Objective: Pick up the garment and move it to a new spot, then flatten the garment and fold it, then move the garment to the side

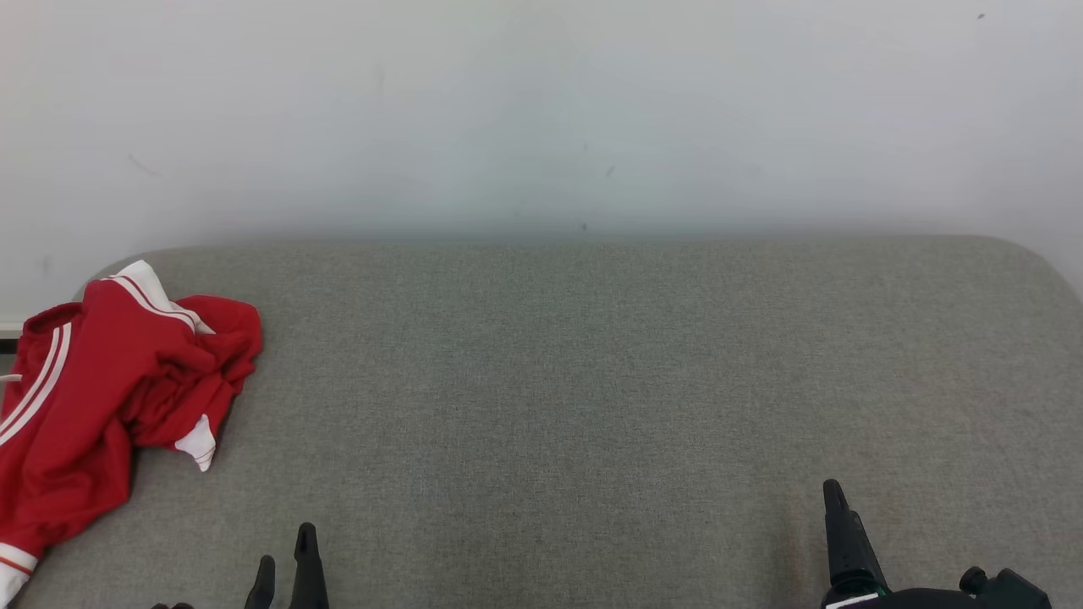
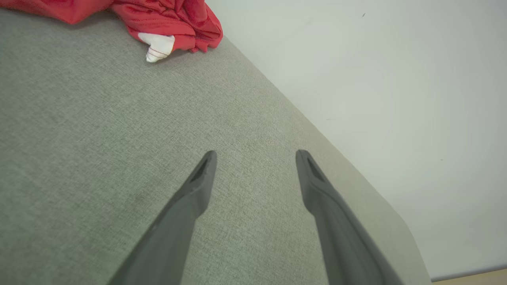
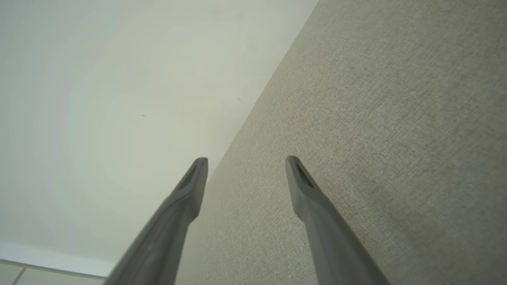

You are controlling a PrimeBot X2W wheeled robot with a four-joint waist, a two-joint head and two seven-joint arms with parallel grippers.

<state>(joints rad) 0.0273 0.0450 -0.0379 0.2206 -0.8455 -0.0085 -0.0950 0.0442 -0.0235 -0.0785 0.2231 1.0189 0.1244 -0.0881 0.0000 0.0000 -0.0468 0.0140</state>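
The garment (image 1: 110,397) is red with white stripes and white cuffs, lying crumpled at the left end of the grey table (image 1: 592,381), partly over its edge. It also appears at the top left of the left wrist view, garment (image 2: 174,19). My left gripper (image 1: 286,550) sits low at the near edge, well to the right of the garment and apart from it; in its wrist view the left gripper (image 2: 255,158) is open over bare cloth. At the lower right my right gripper (image 1: 838,499) shows one finger; the wrist view shows the right gripper (image 3: 245,164) open and empty.
A pale wall (image 1: 541,110) rises right behind the table's far edge. The table's corners are rounded. Grey fabric covers the whole top between the garment and the right arm.
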